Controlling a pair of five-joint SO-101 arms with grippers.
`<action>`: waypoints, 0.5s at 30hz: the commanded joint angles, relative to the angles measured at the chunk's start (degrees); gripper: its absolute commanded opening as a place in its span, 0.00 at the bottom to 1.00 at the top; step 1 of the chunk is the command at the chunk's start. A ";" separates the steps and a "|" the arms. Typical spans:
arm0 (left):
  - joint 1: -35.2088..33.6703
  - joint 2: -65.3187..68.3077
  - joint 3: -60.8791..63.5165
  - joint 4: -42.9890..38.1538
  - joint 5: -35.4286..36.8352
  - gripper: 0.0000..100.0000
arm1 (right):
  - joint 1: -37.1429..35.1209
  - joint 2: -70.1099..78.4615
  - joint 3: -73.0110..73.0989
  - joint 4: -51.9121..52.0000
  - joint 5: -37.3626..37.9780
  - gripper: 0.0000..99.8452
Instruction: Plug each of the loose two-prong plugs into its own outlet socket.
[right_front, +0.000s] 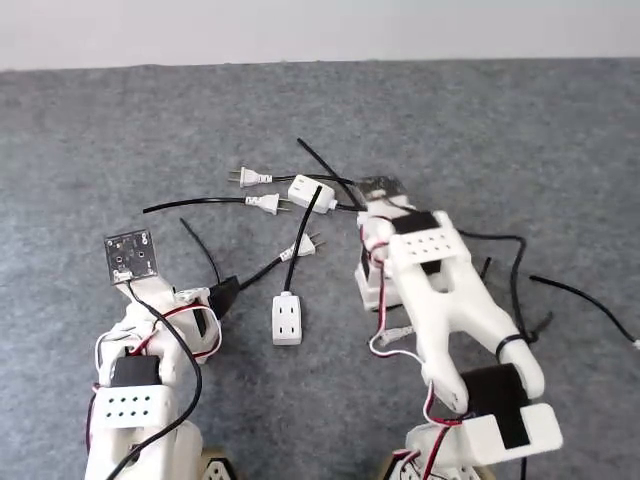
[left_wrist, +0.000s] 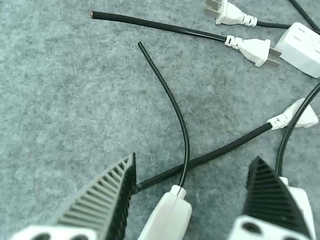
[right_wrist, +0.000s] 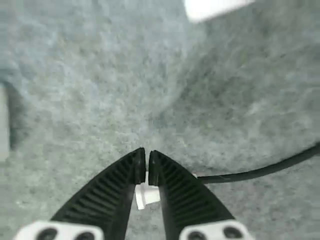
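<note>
My left gripper (left_wrist: 195, 160) is open low over the grey carpet, with a white outlet socket lying between its fingers and the socket's black cord (left_wrist: 175, 105) curving away. In the high view that gripper (right_front: 213, 297) sits at the lower left. Ahead lie three loose two-prong plugs (right_front: 250, 178) (right_front: 268, 204) (right_front: 303, 245) and two white outlet sockets (right_front: 310, 192) (right_front: 287, 318). My right gripper (right_wrist: 146, 152) is shut above a small white plug (right_wrist: 146, 194) whose black cord (right_wrist: 260, 171) trails aside. The right arm (right_front: 430, 260) hides that gripper from above.
Black cords (right_front: 515, 270) loop on the carpet to the right of the right arm. A blurred white socket (right_wrist: 215, 7) shows beyond the right gripper. A pale wall (right_front: 320, 30) bounds the carpet at the back.
</note>
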 joint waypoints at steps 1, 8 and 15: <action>-0.18 -0.79 -0.40 -0.97 -0.35 0.33 | 1.01 -0.22 1.76 -2.51 -0.88 0.01; -0.18 -0.79 -0.40 -0.97 -0.35 0.33 | 4.18 -0.31 2.99 2.95 5.27 0.01; -0.18 -0.79 -0.40 -0.97 -0.44 0.33 | 6.46 -10.68 6.15 7.60 11.34 0.01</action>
